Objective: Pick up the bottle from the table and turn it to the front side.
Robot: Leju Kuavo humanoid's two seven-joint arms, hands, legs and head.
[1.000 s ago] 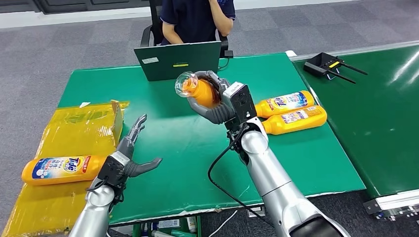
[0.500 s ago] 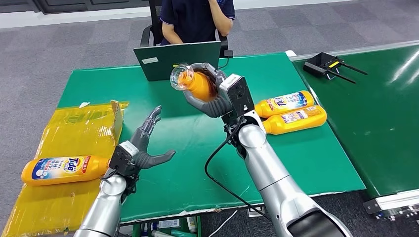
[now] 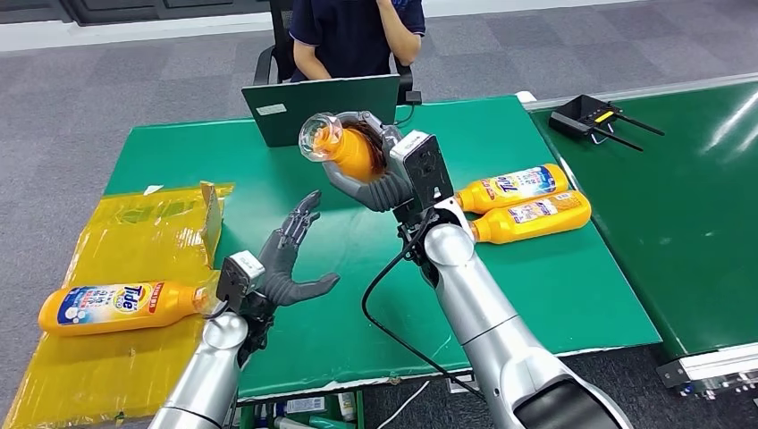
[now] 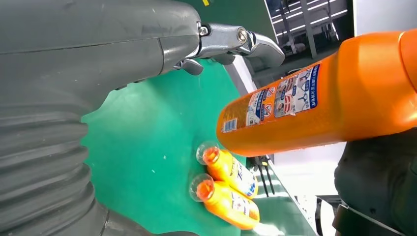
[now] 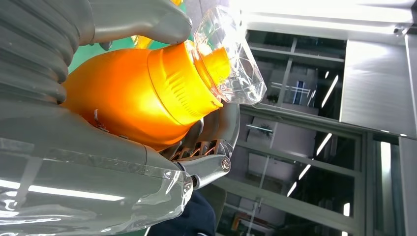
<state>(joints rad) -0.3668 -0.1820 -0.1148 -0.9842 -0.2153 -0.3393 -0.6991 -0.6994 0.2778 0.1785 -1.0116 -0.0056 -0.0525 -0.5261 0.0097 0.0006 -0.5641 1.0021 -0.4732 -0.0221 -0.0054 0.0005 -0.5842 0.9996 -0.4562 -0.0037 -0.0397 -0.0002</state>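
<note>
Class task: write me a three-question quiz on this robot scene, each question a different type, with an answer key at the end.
1. True or false: the right robot hand holds an orange bottle above the table.
2. Multiple choice: the left robot hand is A) holding a bottle, B) open, holding nothing, C) resting on the laptop.
3. Fill in: besides the held one, ___ bottles lie side by side on the table at the robot's right.

Key:
1. True.
2. B.
3. Two.
</note>
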